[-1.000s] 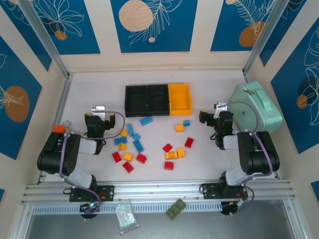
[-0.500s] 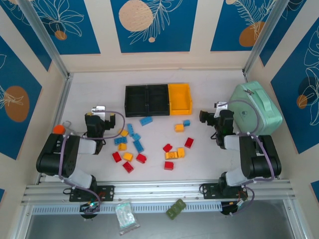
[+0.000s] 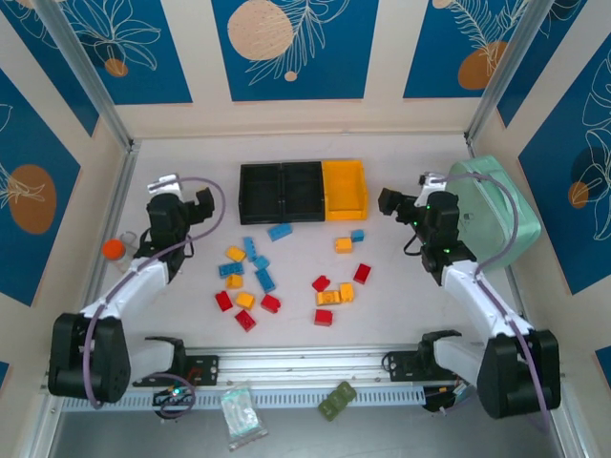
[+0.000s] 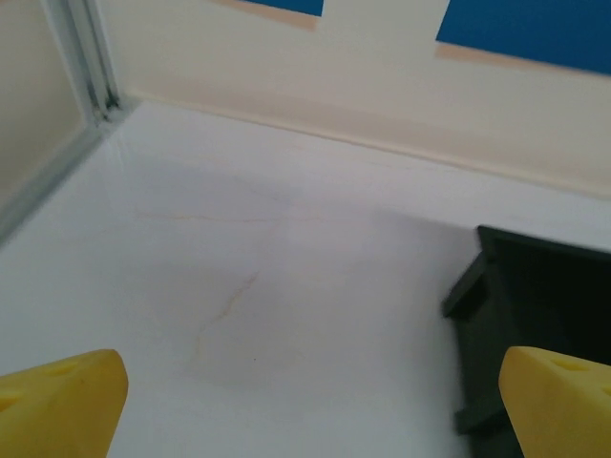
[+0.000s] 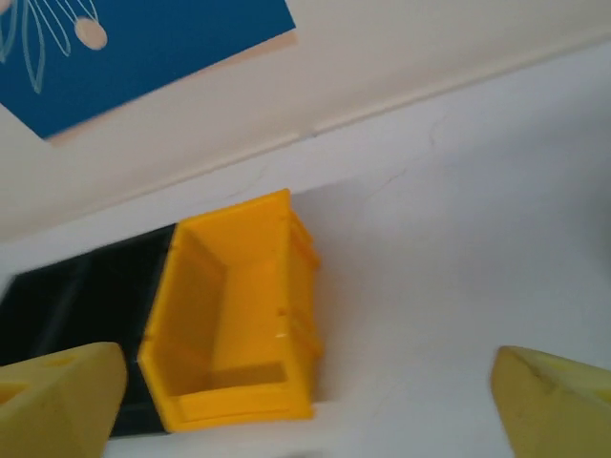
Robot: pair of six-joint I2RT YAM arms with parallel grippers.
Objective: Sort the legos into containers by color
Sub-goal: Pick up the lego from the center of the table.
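Reaching step: the left hand [image 4: 307,405] hovers spread and empty left of the containers [image 3: 282,166], and the right hand [image 5: 305,405] does likewise on their right. The legos [image 3: 265,280] lie loose on the surface just in front of the containers, so a hand must next drop onto one brick. The yellow bin [image 5: 234,315] is bare, and the black bins [image 3: 260,170] seem empty too.
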